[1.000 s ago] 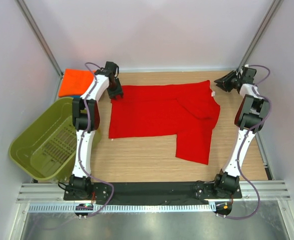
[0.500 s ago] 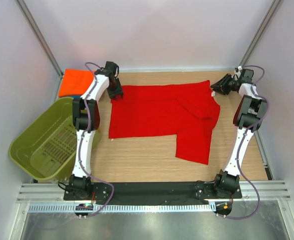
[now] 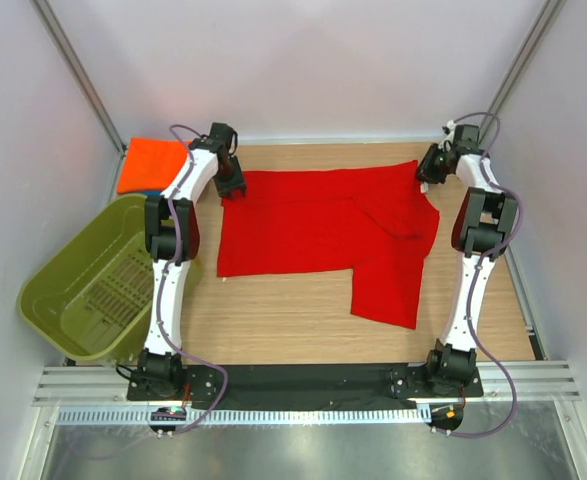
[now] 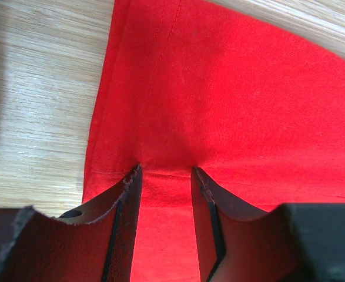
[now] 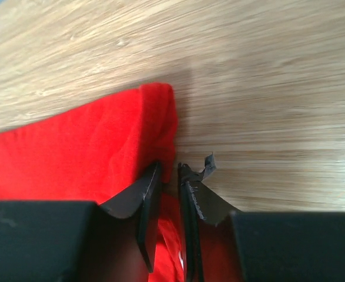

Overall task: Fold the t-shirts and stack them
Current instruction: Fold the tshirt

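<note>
Arms reach forward, left tool (image 4: 166, 171) and right tool (image 5: 171, 168) on red t-shirt (image 3: 303, 225).

The spread t-shirt (image 3: 313, 225) lies on the table (image 3: 273, 320), the folded t-shirt (image 3: 153, 163) far left behind the basket (image 3: 63, 290).

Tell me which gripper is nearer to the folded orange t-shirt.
Left. The left gripper sits at the red t-shirt's far-left corner, just beside the orange t-shirt. The right gripper is at the red t-shirt's far-right corner, on the opposite side.
</note>
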